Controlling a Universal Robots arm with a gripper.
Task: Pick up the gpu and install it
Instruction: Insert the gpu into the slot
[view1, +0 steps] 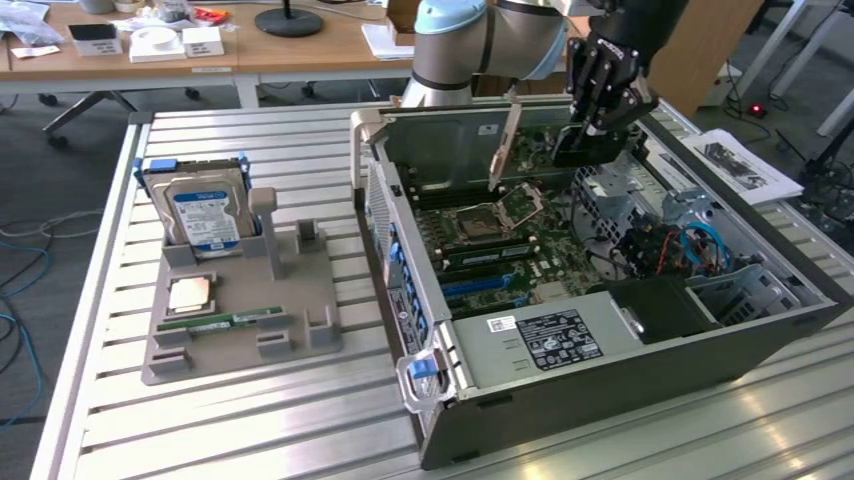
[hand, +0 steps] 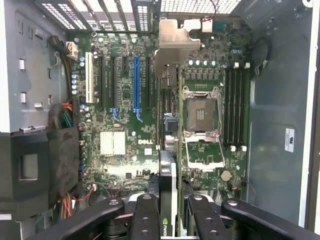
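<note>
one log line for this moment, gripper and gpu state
gripper: shut on gpu | gpu: held edge-on above motherboard, inside open case | seated: not yet

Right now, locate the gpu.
The gpu is clamped on edge in the gripper, above the motherboard in the open case at the exterior view's right, between the blue slot and the CPU socket.

Brightly, evenly lit, shadows soft. Pale sheen along the slatted metal worktop (view1: 267, 430), strongest at the exterior view's right. Dimmer inside the computer case (view1: 641, 400). Blown-out white behind the vent grille (hand: 197, 5) in the wrist view; glare off the silver bracket (hand: 175, 37) of the gpu (hand: 167, 167); end effector (hand: 170, 210) dark, faintly glossy.
</note>
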